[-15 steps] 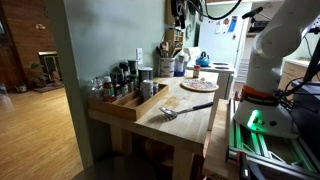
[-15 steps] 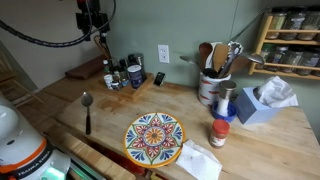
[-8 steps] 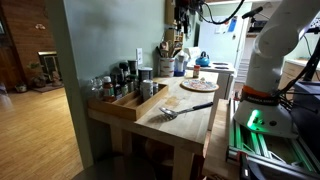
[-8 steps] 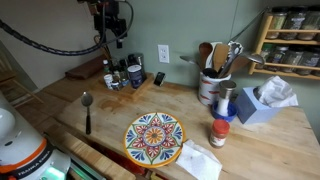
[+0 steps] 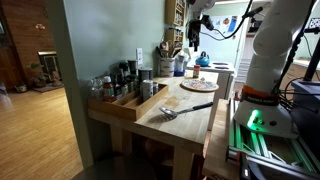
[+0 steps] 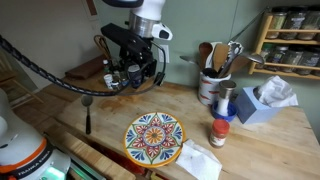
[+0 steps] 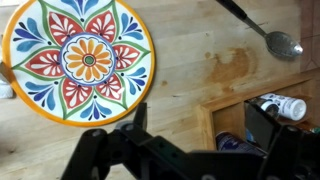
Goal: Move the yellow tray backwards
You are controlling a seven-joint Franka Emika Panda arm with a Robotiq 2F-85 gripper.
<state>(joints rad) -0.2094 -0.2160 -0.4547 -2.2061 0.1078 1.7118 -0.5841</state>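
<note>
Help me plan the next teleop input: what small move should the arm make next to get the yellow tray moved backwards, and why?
Probably slide the gripper sideways over the yellow tray, then lower toward its rim. The gripper hangs high above the table beside the wooden box. The wrist view shows the tray untouched and off to one side of the fingers.

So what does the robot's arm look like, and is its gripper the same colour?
The arm is made of big, rounded white pieces, smooth like fat tubes. The gripper is different: black and blocky, with lots of little dark parts. A thick black cable runs in towards it, and a green light glows near the bottom of the arm.
</note>
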